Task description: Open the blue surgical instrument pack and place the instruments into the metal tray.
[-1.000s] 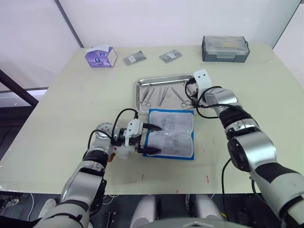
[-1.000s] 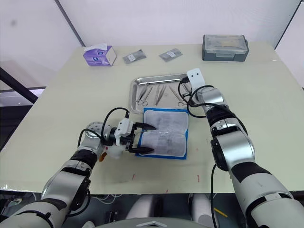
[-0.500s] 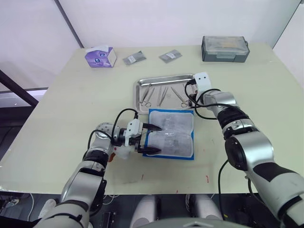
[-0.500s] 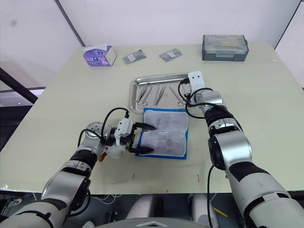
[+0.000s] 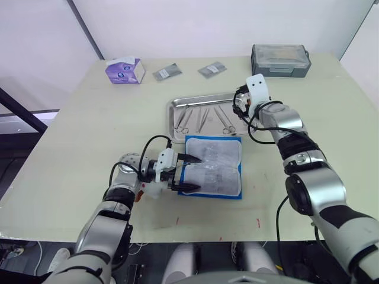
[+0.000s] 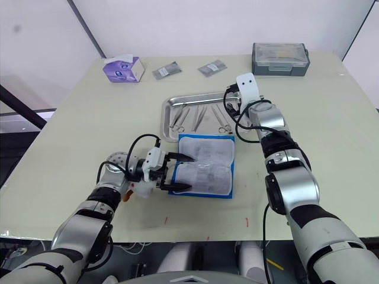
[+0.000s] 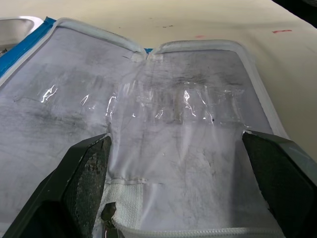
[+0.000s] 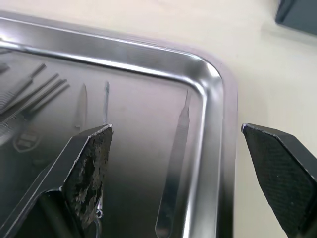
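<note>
Lying flat: blue surgical instrument pack, clear-pocket lining | left tool released | right tool released over shiny metal tray

From the head we look forward and down with two eyes, both taking in the whole surface from well back and sharing nearly the same scene. Our left wrist camera sits very close over the open blue surgical instrument pack. Our right wrist camera looks closely into a corner of the metal tray, which both eyes also show.
</note>
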### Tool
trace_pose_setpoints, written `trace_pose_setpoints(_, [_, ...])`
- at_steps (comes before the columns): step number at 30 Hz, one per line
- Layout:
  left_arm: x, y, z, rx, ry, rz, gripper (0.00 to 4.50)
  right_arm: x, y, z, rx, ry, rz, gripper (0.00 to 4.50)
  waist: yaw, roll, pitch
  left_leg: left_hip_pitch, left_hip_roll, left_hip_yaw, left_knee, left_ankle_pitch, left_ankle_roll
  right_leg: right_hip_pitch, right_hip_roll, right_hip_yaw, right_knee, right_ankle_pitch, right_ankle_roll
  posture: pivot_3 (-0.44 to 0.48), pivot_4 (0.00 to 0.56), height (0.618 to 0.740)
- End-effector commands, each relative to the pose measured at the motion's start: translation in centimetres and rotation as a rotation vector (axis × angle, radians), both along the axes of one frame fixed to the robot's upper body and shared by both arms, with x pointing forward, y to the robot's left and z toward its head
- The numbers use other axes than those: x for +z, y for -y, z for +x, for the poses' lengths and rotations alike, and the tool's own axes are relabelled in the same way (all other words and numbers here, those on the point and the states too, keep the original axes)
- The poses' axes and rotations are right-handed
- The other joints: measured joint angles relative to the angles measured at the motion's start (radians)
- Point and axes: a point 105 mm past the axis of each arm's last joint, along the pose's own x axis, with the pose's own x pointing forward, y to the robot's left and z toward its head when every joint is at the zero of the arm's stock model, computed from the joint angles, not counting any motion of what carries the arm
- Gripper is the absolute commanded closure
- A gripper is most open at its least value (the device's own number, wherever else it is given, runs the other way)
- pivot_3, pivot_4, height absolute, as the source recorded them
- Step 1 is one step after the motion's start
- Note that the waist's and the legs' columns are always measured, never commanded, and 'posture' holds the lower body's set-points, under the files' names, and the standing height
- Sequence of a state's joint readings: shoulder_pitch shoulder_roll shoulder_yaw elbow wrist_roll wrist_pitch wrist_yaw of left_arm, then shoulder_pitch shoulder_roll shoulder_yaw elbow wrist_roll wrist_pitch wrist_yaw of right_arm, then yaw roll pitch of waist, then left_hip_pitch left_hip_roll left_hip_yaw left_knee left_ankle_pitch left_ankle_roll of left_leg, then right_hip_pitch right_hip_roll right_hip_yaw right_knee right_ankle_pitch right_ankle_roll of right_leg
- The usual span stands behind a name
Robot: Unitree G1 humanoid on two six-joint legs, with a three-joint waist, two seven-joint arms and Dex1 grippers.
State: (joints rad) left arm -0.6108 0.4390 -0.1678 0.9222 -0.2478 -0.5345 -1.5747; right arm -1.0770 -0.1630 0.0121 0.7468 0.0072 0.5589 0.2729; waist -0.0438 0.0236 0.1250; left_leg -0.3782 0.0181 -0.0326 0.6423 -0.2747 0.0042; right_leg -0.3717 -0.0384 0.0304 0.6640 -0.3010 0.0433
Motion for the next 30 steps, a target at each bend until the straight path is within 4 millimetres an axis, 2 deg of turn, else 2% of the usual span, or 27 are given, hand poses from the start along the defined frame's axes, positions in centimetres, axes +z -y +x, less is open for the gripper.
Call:
trace_pose_setpoints(1, [-1.9, 0.5, -1.8, -0.048, -0.122, -0.003, 0.0, 3.7, -1.1, -0.7, 0.108, 0.17, 0.042, 0.13, 0.001, 0.0, 0.0, -0.006, 0.0, 0.0, 0.002, 0.0, 0.0, -0.006, 0.0, 0.0, 0.002, 0.0, 0.0, 0.0, 0.15, 0.734])
trace_pose_setpoints(6, [0.3, 0.6, -1.5, -0.042, -0.147, -0.067, 0.0, 4.1, -1.1, -3.0, 0.225, 0.239, 0.143, 0.13, 0.001, -0.003, 0.002, -0.009, 0.002, -0.001, 0.003, 0.0, 0.0, -0.007, 0.0, 0.0, 0.001, 0.0, 0.0, 0.0, 0.15, 0.734])
trace_pose_setpoints(13, [4.0, -0.1, -1.7, -0.035, -0.117, -0.143, 0.0, 4.2, 0.7, -6.2, 0.32, 0.334, 0.174, 0.13, 0.001, -0.01, 0.01, -0.021, 0.003, -0.002, 0.007, 0.0, 0.0, -0.016, 0.0, -0.002, 0.001, 0.0, 0.0, 0.0, 0.15, 0.734])
trace_pose_setpoints(18, [6.4, -1.0, -1.3, 0.047, -0.091, -0.19, 0.0, 3.9, 1.9, -8.3, 0.38, 0.379, 0.169, 0.13, 0.001, -0.018, 0.022, -0.021, 0.003, -0.002, 0.009, 0.0, 0.0, -0.017, 0.0, -0.003, 0.003, 0.0, 0.0, 0.0, 0.15, 0.734])
trace_pose_setpoints(20, [7.4, -2.1, -1.1, 0.109, -0.065, -0.205, 0.0, 3.9, 2.7, -9.6, 0.414, 0.424, 0.185, 0.13, 0.002, -0.021, 0.026, -0.021, 0.003, -0.002, 0.01, 0.0, 0.0, -0.017, 0.0, -0.002, 0.005, 0.0, 0.0, 0.0, 0.15, 0.734])
trace_pose_setpoints(23, [8.9, -5.4, -0.7, 0.272, -0.024, -0.21, 0.0, 2.5, 4.7, -12.2, 0.473, 0.365, 0.227, 0.13, 0.004, -0.026, 0.032, -0.021, 0.004, -0.003, 0.01, 0.0, 0.0, -0.018, 0.001, -0.003, 0.006, 0.0, 0.0, 0.0, 0.15, 0.734])
trace_pose_setpoints(27, [9.4, -9.8, -0.8, 0.473, 0.009, -0.186, 0.0, 0.8, 7.2, -14.7, 0.49, 0.294, 0.248, 0.13, 0.005, -0.026, 0.035, -0.021, 0.004, -0.001, 0.01, 0.0, 0.0, -0.018, -0.001, -0.002, 0.006, 0.0, 0.0, 0.0, 0.15, 0.734])
trace_pose_setpoints(30, [9.3, -12.1, -1.3, 0.569, 0.018, -0.164, 0.0, 0.0, 8.6, -16.0, 0.484, 0.265, 0.25, 0.13, 0.005, -0.027, 0.037, -0.02, 0.004, -0.001, 0.011, 0.0, 0.0, -0.018, -0.001, -0.002, 0.007, 0.0, 0.0, 0.0, 0.15, 0.734])
